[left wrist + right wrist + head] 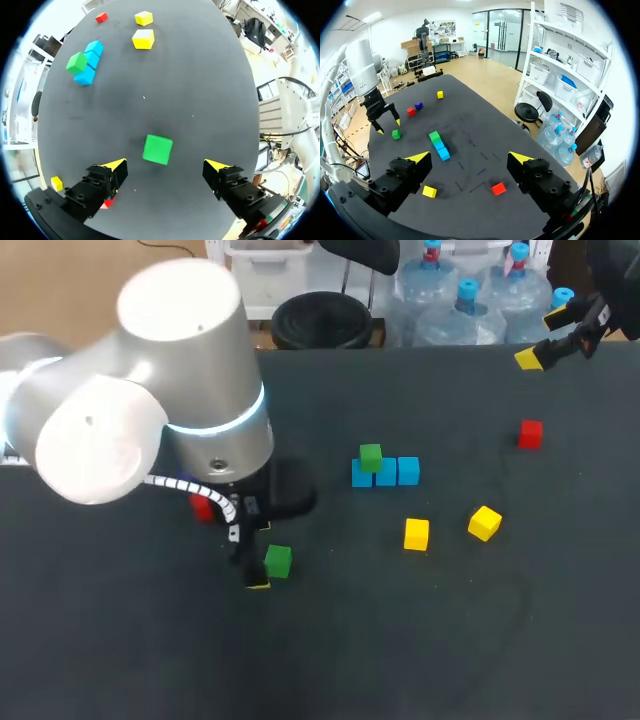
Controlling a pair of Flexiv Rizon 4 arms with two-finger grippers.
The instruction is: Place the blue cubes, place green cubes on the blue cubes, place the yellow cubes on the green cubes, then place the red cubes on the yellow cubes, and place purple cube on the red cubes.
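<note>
Three blue cubes (386,472) sit in a row on the table (420,650) in the head view, with one green cube (370,456) already on the end one. The loose green cube (277,561) lies just beside the left gripper (257,556), in plain sight here. The right gripper (544,337) hangs spread and empty over the far corner

Left wrist view: the jaws are wide and hold nothing. The loose green cube (157,149) lies ahead of the tips, in line with the gap and slightly askew. I'd judge it best to square the wrist to its faces, descend, centre, then close

Right wrist view: the right gripper (470,158) is wide open and empty. Only here do the purple cube (418,105) and a red cube (411,111) beside it show plainly
</note>
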